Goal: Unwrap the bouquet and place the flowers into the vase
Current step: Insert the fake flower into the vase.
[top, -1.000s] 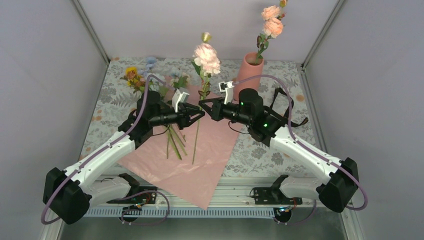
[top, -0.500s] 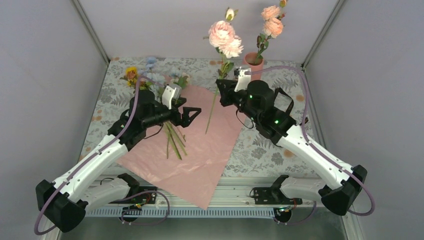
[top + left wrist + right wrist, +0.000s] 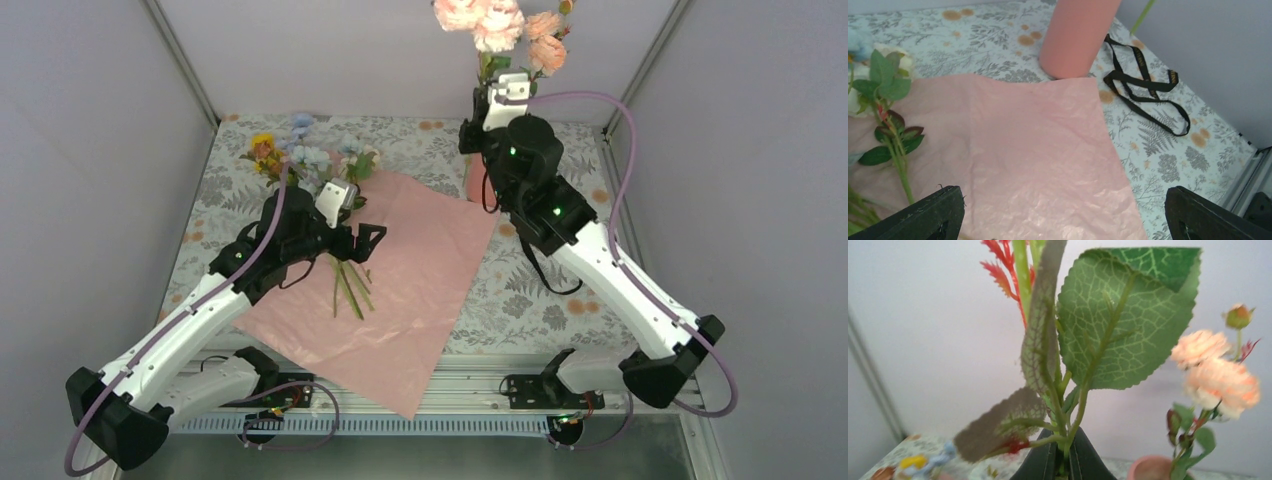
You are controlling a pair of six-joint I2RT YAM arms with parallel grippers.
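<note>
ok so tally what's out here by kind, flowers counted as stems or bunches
salmon-pink cylinder vase: 1
thin pink paper sheet: 1
black ribbon strap: 1
peach-bloomed stem in vase: 1
pink-bloomed stem in right pincer: 1
loose flower bunch on sheet: 1
total: 6

Salmon vase (image 3: 1075, 37), lt-pink sheet (image 3: 1038, 150), grey-floral cloth (image 3: 1160, 150)
</note>
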